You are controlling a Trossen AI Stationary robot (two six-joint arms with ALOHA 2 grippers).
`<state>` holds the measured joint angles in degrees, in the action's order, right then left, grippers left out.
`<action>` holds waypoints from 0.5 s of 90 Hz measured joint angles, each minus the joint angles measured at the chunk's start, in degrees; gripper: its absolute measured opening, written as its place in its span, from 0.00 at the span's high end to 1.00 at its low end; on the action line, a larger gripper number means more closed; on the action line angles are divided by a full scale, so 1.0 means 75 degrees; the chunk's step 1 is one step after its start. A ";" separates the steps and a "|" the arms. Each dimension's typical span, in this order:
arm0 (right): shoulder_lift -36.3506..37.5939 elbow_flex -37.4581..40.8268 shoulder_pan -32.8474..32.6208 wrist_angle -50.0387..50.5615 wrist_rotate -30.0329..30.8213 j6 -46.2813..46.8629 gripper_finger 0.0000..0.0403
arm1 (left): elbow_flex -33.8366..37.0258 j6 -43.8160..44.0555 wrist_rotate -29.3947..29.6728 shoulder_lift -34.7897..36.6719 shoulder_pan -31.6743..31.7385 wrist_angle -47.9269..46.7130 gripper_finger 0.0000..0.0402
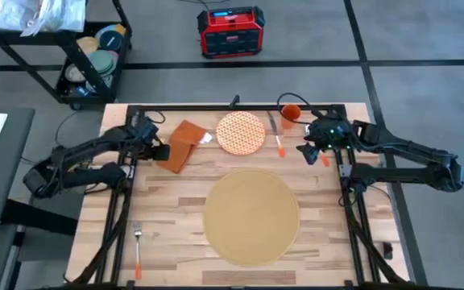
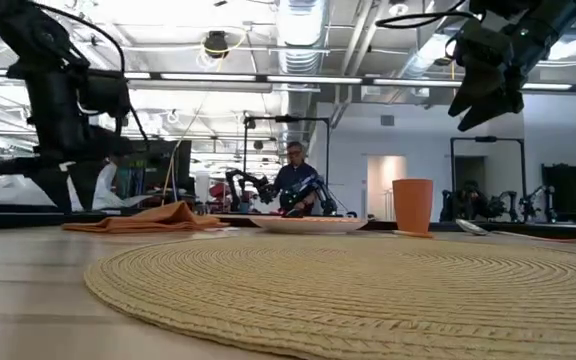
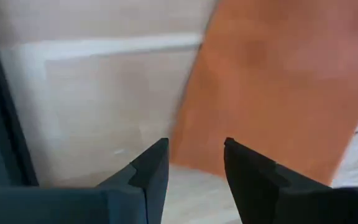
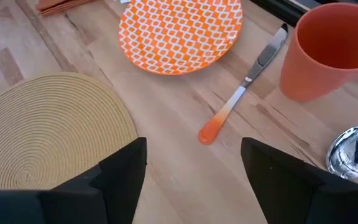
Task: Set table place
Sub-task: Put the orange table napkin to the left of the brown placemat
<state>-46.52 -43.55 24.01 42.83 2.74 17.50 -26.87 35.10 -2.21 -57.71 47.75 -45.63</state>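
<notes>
The tan woven place [image 1: 252,216] lies flat in the middle of the wooden table [image 1: 176,193]; it also fills the low view's front [image 2: 368,290]. Beyond it lie the rust-orange napkin [image 1: 182,145], the orange-and-white plate [image 1: 240,133], a knife [image 1: 279,141] and an orange cup [image 1: 291,113]. My left gripper [image 1: 159,150] is open, with its fingers over the napkin's edge [image 3: 278,81]. My right gripper [image 1: 308,150] is open and raised well above the table [image 2: 488,90], near the knife [image 4: 241,93] and cup [image 4: 325,53].
A fork with an orange handle [image 1: 138,242] lies near the table's front left corner. A spoon's bowl [image 4: 353,152] lies beside the cup. A cart holding dishes [image 1: 95,60] and a red box [image 1: 230,32] stand on the floor beyond the far edge.
</notes>
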 joint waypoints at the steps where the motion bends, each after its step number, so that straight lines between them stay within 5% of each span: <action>1: 0.0002 0.0000 -0.0002 0.0000 0.0000 0.0002 0.38 | 0.0000 -0.0012 0.0025 -0.0034 -0.0013 0.0003 0.66; 45: 0.0003 0.0000 -0.0003 -0.0023 -0.0032 0.0149 0.38 | -0.0046 -0.0545 0.0022 -0.1740 -0.0442 0.0920 0.68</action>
<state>-46.50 -43.55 23.99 42.66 2.50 18.61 -27.22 31.02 -2.05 -70.76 44.43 -38.73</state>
